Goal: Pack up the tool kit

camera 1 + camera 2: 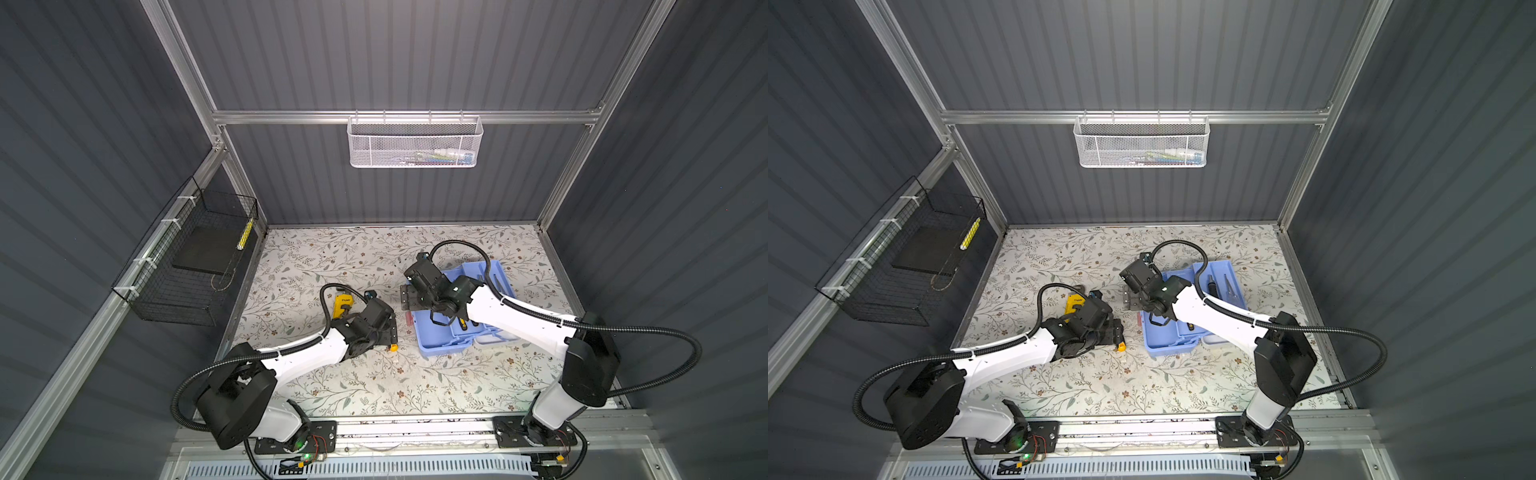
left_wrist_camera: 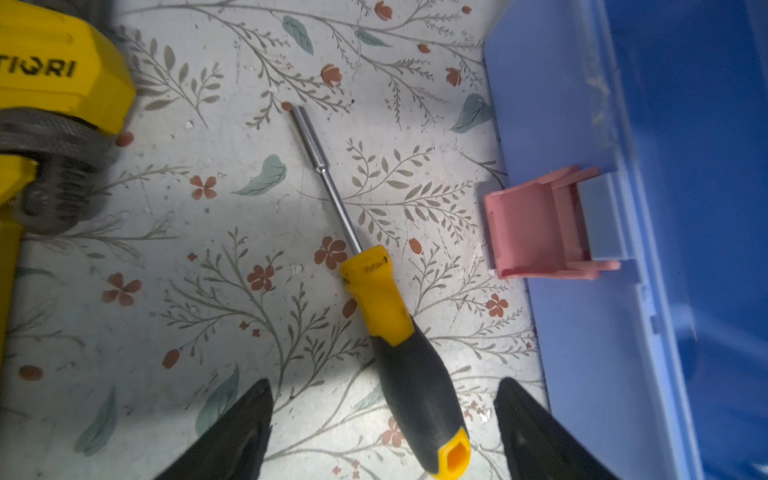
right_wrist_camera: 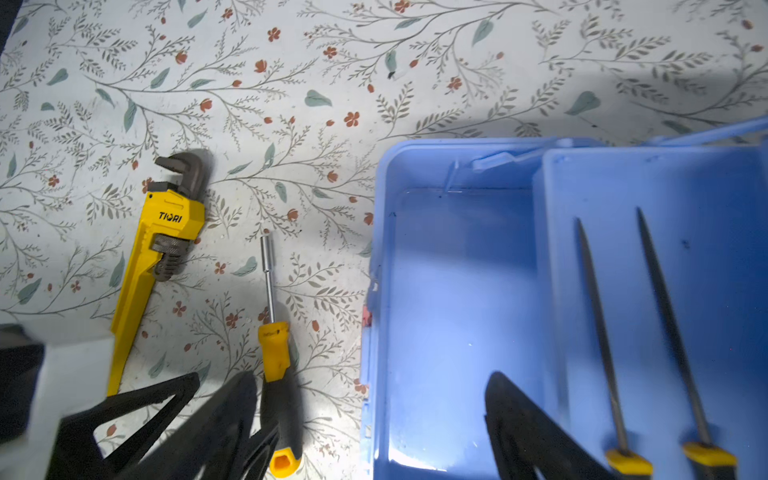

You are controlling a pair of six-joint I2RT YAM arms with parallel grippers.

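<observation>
The tool kit's light blue base (image 1: 440,349) lies open at the table's right, its tray (image 3: 648,187) holding two thin yellow-handled tools (image 3: 602,332). A pink latch (image 2: 536,224) hangs off its side. A yellow pipe wrench (image 3: 153,257) and a yellow-and-black screwdriver (image 2: 399,332) lie on the floral table to the kit's left. My left gripper (image 2: 382,415) is open low over the screwdriver, whose handle lies between the fingers without touching them. My right gripper (image 3: 374,415) is open and empty above the base's left wall. Much of the kit is hidden under the right arm in both top views.
A white mesh basket (image 1: 414,143) hangs on the back wall with small items inside. A black wire basket (image 1: 187,266) is fixed to the left wall. Grey panel walls close three sides. The arm bases stand on a rail (image 1: 415,428) at the front.
</observation>
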